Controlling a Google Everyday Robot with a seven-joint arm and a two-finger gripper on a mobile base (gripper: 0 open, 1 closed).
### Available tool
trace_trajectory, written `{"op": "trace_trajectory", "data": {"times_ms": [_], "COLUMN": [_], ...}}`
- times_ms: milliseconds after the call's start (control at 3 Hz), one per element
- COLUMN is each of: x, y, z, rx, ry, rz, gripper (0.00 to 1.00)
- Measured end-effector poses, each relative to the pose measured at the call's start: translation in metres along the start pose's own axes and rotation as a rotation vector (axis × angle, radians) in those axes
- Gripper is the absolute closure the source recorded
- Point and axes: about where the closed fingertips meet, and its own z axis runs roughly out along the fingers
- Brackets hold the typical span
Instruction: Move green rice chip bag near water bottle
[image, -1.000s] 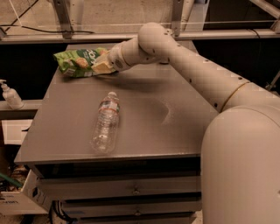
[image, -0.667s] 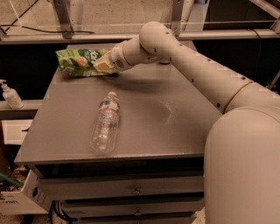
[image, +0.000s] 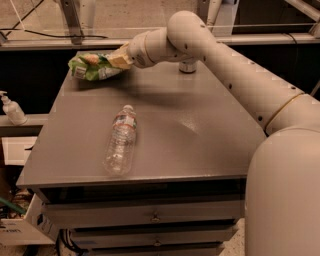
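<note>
The gripper (image: 119, 57) was at the far left of the table (image: 205, 140), its fingers closed narrowly on the right end of the green rice chip bag (image: 90, 67). Compared with a second earlier, the bag had come up slightly. It had been lying at the far-left edge of the top; now it hung from the gripper just clear of the surface, its free end drooping left and a soft shadow showing on the table beneath it. Its place across the table had hardly changed, so this looked like the lift and not yet the carry. The water bottle (image: 120, 145) lay on its side near the middle-left of the table, cap pointing away and base toward the near edge, well apart from the bag and unmoved. A short silver can (image: 188, 66) stood at the far edge, partly hidden behind the arm, and a pump bottle (image: 12, 109) sat on a ledge off to the left. For the task, the grasp seemed secure enough to travel. What remained was to bring the bag toward the near side and set it down beside the bottle. The bottle would likely roll if touched, so the descent probably called for a little room to one side.
</note>
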Motion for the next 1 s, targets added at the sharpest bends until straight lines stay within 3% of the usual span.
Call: {"op": "trace_trajectory", "data": {"times_ms": [333, 667, 1000], "x": [-0.014, -0.008, 0.014], "y": [-0.008, -0.008, 0.004], "z": [-0.026, -0.06, -0.088], "rx": [0.046, 0.095, 0.114], "ry": [-0.006, 0.006, 0.037], "rz": [-0.051, -0.047, -0.017], "gripper": [1.0, 1.0, 1.0]}}
